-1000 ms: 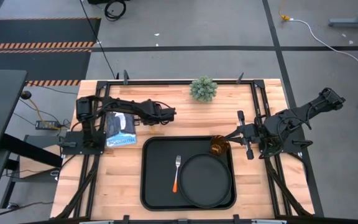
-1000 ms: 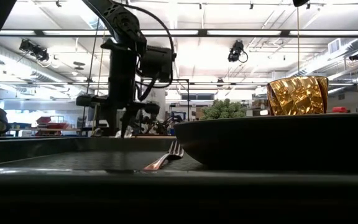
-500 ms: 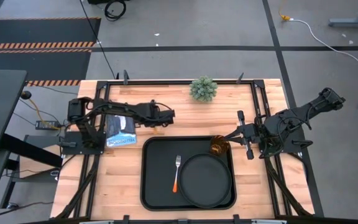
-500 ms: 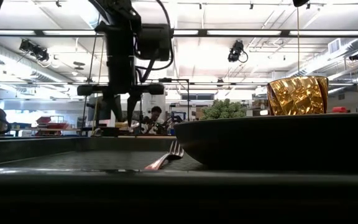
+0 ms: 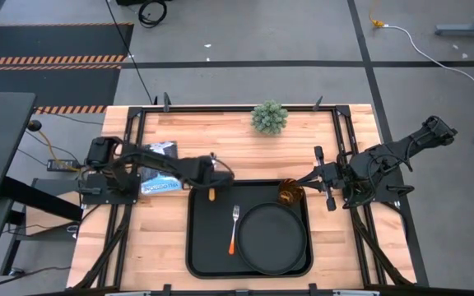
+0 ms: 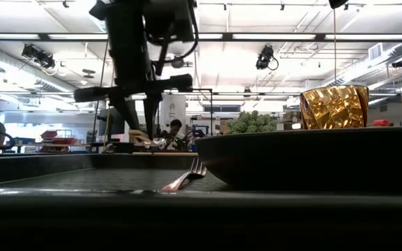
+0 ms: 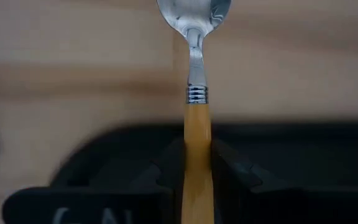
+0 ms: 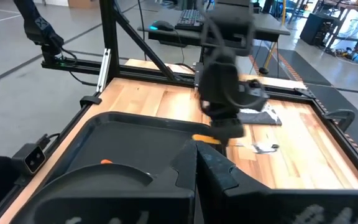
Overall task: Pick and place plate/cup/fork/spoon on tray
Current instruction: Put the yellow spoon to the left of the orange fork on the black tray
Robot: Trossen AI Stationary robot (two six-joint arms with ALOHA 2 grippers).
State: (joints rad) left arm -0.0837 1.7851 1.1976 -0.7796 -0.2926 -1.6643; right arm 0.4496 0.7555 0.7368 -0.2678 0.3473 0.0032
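My left gripper [image 5: 212, 176] is shut on the spoon [image 7: 195, 93], over the far left corner of the black tray [image 5: 208, 242]. The spoon's orange handle end [image 5: 211, 195] shows on the gripper's near side. The round black plate [image 5: 271, 238] and the fork [image 5: 234, 227] lie flat on the tray. The amber cup [image 5: 290, 194] stands upright in the tray's far right corner. My right gripper [image 5: 303, 180] is shut and empty just right of the cup. My left gripper pinches the spoon's orange handle [image 7: 195, 140] between its two fingers, below the silver collar. The fingers come from above and lie across the spoon. The spoon is lifted clear and about level, its bowl [image 7: 194, 11] over the wood on the far side and its handle end over the tray.
A small green plant [image 5: 269, 117] stands at the table's far edge. A blue-and-white packet [image 5: 161, 179] lies under the left arm. Black frame rails run along the table's sides. A person [image 6: 175, 129] shows in the room beyond the table.
My left gripper has risen from the table and moved toward the near edge, to the tray's far left corner, carrying the spoon. The spoon is now lifted clear of the wood. My right arm has kept still.
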